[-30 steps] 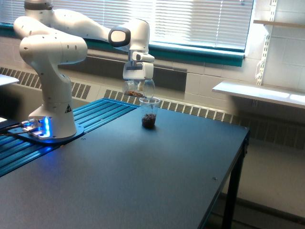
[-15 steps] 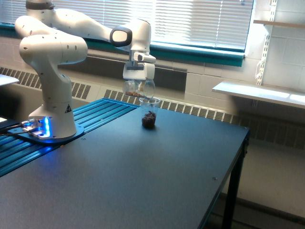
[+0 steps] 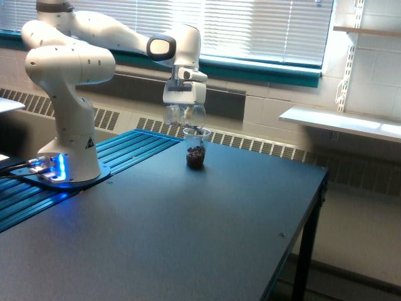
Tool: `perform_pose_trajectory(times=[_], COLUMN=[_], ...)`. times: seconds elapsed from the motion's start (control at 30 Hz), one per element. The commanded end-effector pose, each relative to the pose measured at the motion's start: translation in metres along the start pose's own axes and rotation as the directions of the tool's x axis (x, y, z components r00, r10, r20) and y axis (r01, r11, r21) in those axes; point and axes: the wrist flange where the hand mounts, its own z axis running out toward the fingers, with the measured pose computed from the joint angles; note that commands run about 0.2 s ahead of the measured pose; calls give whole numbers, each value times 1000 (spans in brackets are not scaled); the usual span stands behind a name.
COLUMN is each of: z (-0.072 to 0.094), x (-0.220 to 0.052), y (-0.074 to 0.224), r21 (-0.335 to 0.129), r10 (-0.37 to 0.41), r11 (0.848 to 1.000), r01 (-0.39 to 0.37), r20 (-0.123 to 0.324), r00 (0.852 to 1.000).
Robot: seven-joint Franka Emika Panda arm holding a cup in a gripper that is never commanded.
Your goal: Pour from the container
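Note:
My gripper [image 3: 184,110] hangs over the back of the dark table [image 3: 188,232], shut on the container [image 3: 185,116], a small clear cup with a rounded body. The container is tipped, its mouth right above a straight-sided clear cup [image 3: 196,148] that stands on the table. Dark brown bits fill the bottom of that standing cup, and a few more show near its rim. Little or nothing dark is visible inside the held container.
The white arm base [image 3: 69,100] stands at the exterior view's left on a blue-lit ribbed surface [image 3: 119,153]. The table's edge [image 3: 313,207] drops off at the right. A white shelf [image 3: 341,122] and a window with blinds [image 3: 263,28] lie behind.
The gripper has barely moved and the container is still tipped. The brown bits seen in the container earlier have left it, and the standing cup holds more.

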Motion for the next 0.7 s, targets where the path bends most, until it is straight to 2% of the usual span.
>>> perform_pose_trajectory(times=[0.03, 0.7], z=[-2, -4], x=[2, 5], y=[1, 0], r21=[1, 8], r10=[-20, -34], r11=[1000, 999], r01=[20, 34], r20=[15, 27], r00=[1000, 999])
